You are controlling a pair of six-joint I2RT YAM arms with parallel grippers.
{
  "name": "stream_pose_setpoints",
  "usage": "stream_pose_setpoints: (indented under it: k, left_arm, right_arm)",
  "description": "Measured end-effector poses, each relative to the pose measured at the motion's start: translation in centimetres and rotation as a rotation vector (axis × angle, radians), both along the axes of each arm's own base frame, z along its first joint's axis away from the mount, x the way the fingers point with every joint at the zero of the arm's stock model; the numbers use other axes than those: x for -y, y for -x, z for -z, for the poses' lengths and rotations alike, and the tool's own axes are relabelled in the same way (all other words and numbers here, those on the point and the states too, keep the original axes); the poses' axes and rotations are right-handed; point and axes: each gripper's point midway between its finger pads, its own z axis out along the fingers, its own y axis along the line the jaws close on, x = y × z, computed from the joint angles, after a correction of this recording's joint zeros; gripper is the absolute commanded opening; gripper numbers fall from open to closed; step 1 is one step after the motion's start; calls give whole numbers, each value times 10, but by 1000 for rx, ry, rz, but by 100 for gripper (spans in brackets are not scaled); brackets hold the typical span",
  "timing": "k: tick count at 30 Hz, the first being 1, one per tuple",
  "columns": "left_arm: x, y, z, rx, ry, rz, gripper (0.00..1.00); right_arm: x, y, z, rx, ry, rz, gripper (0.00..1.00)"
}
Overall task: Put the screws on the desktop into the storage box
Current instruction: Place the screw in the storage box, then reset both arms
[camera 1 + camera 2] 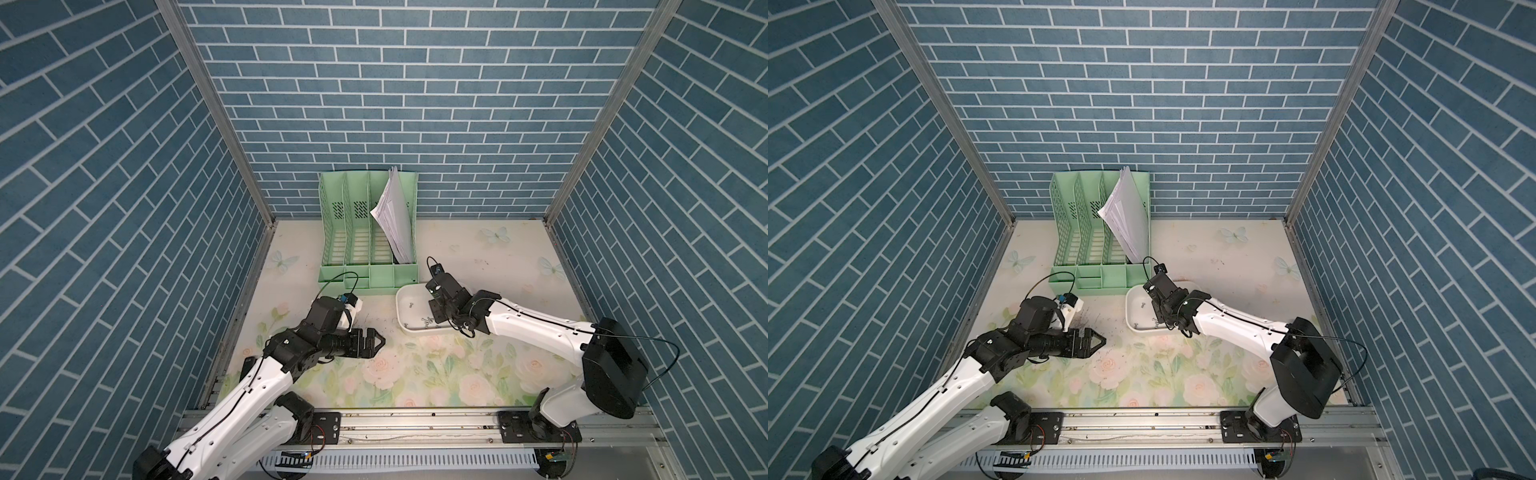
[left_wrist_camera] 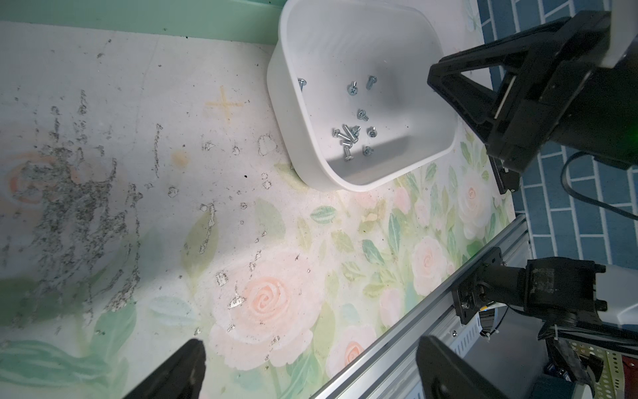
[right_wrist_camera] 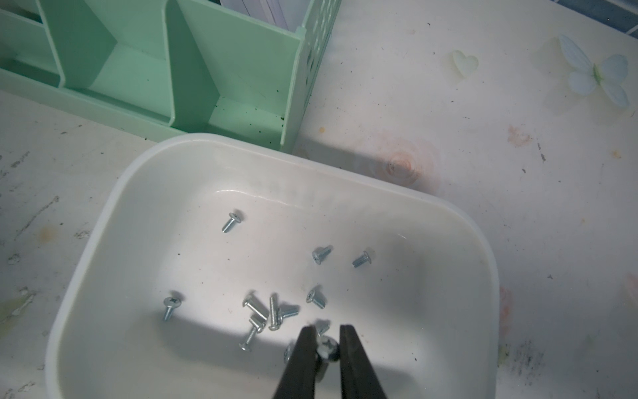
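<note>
Right claw [image 3: 328, 342] over shallow white plastic storage box [image 3: 155, 241], jaws narrow, small silver round-headed metal screw [image 3: 327, 346] pinched between tips — not yet dropped. About dozen more screws [image 3: 272, 312] lie loose on box floor. Left claw [image 2: 310, 374] spread wide, empty, over cream floral-print tabletop [image 2: 172, 103] near box. No stray screws visible on tabletop in wrist views — only dark scratch marks [image 2: 79, 207]. Judged near finish: release this one, check for leftovers.
</note>
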Motion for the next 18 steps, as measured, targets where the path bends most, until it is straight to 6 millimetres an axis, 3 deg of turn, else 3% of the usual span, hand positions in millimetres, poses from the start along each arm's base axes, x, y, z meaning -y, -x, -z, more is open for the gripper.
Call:
stream_pose_setpoints:
  k: [8, 13, 15, 18]
  left_arm:
    - [2, -6, -8, 14, 0, -5, 100]
    - [2, -14, -13, 28, -14, -17, 100]
    - [2, -18, -14, 32, -27, -25, 100]
    - [1, -25, -14, 38, -51, -39, 100]
  right_arm:
    - [1, 0, -7, 7, -10, -16, 55]
    - [6, -1, -30, 38, -63, -15, 75]
    - [12, -3, -40, 57, -79, -10, 88]
    - [26, -8, -53, 79, -103, 16, 97]
